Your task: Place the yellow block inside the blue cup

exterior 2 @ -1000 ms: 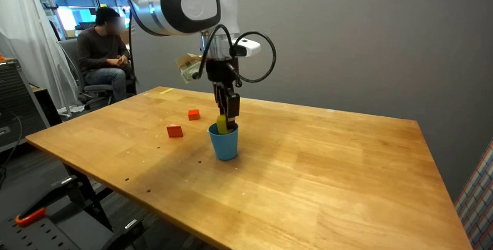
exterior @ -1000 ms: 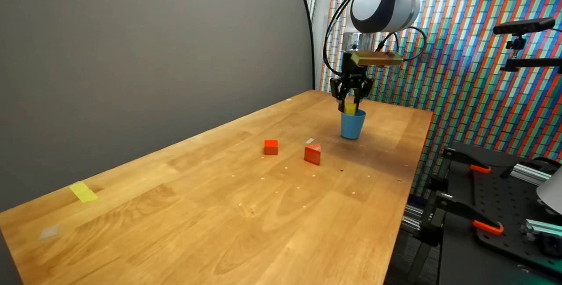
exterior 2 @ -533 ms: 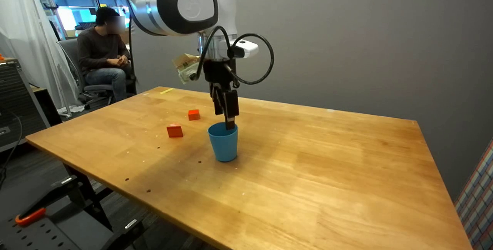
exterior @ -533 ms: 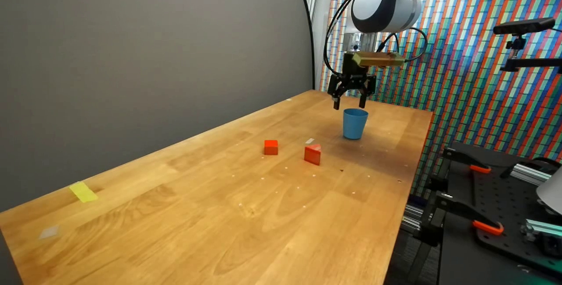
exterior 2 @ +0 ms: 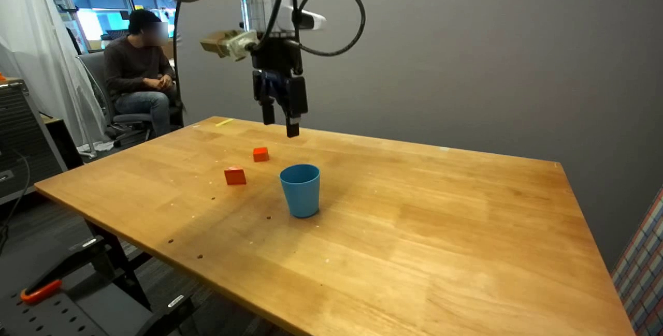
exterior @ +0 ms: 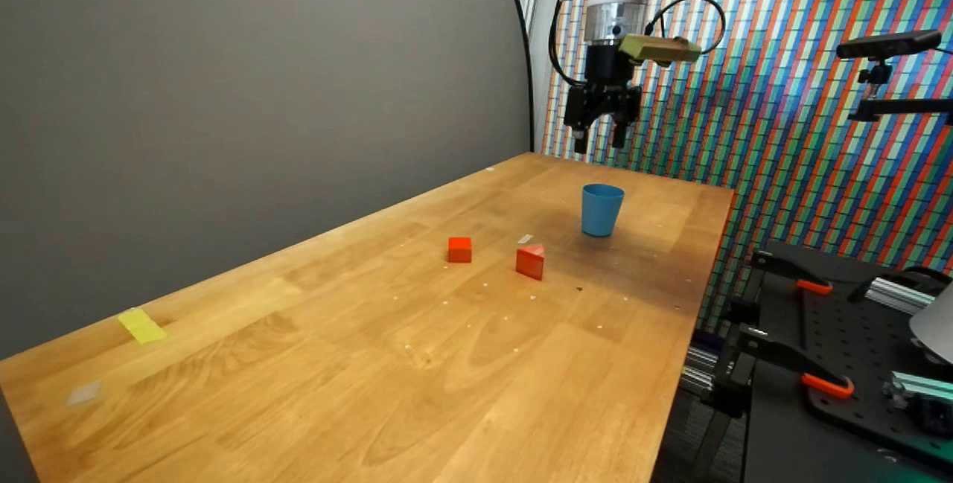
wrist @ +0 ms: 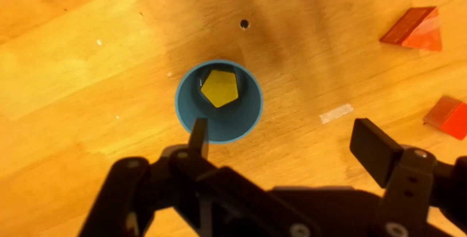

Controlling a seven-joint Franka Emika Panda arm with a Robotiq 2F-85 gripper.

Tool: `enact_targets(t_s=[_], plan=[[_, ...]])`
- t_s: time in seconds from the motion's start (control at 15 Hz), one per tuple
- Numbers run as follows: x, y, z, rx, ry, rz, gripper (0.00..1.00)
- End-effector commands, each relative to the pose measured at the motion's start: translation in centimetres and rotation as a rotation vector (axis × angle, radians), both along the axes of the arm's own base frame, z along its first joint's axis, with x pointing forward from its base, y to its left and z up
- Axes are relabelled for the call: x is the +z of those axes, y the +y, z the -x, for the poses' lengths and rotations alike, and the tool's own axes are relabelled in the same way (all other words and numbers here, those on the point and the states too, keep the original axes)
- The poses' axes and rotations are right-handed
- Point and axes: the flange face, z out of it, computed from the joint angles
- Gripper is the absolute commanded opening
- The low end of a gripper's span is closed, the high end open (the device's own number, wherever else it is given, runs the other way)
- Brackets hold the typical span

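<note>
In the wrist view the yellow block (wrist: 219, 88) rests down inside the blue cup (wrist: 237, 124), its five-sided face upward. The cup's walls hide it in both exterior views. Upright on the table stands the blue cup (exterior: 601, 212), also seen as the blue cup (exterior 2: 301, 192) from another side. My gripper (exterior: 598, 145) hangs well above the cup's rim, its fingers spread wide with nothing between them. In an exterior view the gripper (exterior 2: 280, 127) is up and slightly to the side of the cup. From the wrist, the gripper (wrist: 280, 137) has one finger overlapping the cup's near rim.
Two red blocks lie near the cup: a wedge-shaped red block (exterior: 529, 262) and a smaller red block (exterior: 459, 250). A flat yellow tape piece (exterior: 141, 325) sticks to the wooden table (exterior: 417, 379) at its far end. A seated person (exterior 2: 142, 77) is beyond the table.
The gripper has opened and let the yellow block drop into the blue cup. It has then risen clear of the cup. The red blocks have stayed put.
</note>
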Motion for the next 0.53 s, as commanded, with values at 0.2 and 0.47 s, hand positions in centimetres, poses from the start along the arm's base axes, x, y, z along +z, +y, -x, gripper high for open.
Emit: enact_targets(t_s=[0.2,0.47], plan=[[6.2,1.0,1.3,0.125,0.058,0.013,1.0],[9.0,1.3,1.9,0.162,0.061,0.01,1.0]])
